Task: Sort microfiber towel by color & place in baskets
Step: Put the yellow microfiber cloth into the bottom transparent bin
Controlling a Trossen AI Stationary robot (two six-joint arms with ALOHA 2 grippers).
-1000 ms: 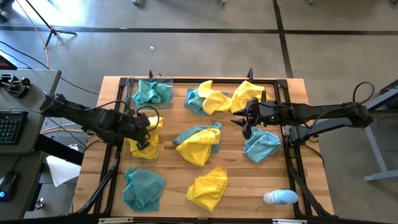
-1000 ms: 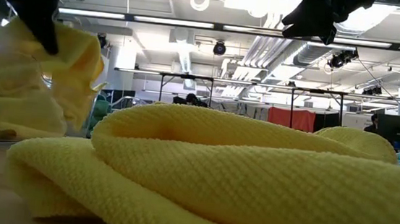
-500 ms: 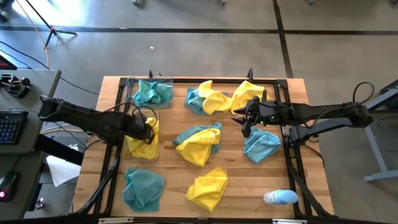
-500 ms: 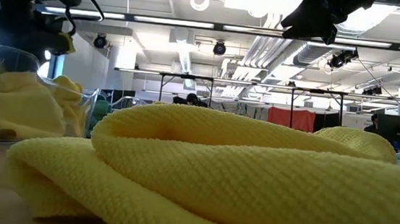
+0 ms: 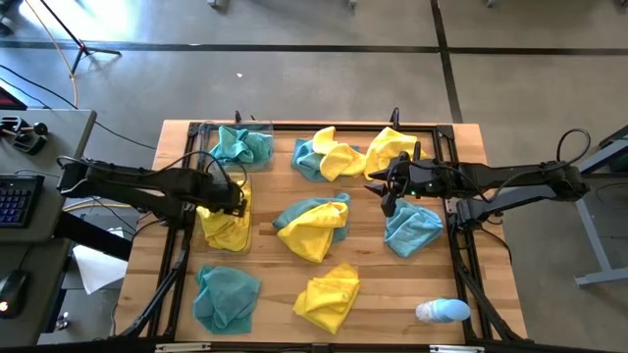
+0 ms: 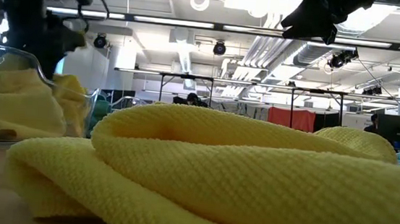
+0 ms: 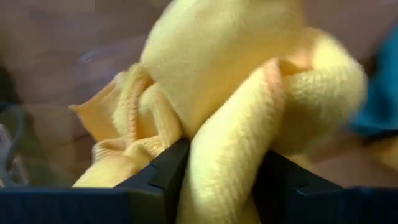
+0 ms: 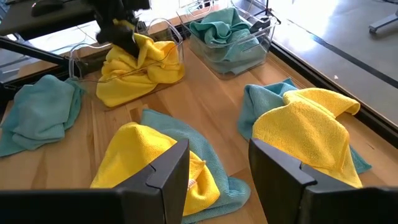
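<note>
A wooden counter (image 5: 275,284) stands on grey concrete floor (image 5: 294,69), strewn with yellow and teal towels. At its left edge, one clear basket (image 5: 201,238) holds yellow towels (image 5: 228,230), where the left tool (image 5: 235,199) shows yellow cloth between parted fingers; another basket (image 5: 208,130) holds teal towels (image 5: 242,146). The right tool (image 5: 386,192) hovers apart, empty.

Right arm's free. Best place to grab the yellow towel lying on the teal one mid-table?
Take the yellow towel by its raised fold near the middle, coming straight down from above with the right pincer open. It lies bunched over the teal towel, so pinching its high yellow crest, away from the shared edge, should lift it alone.
</note>
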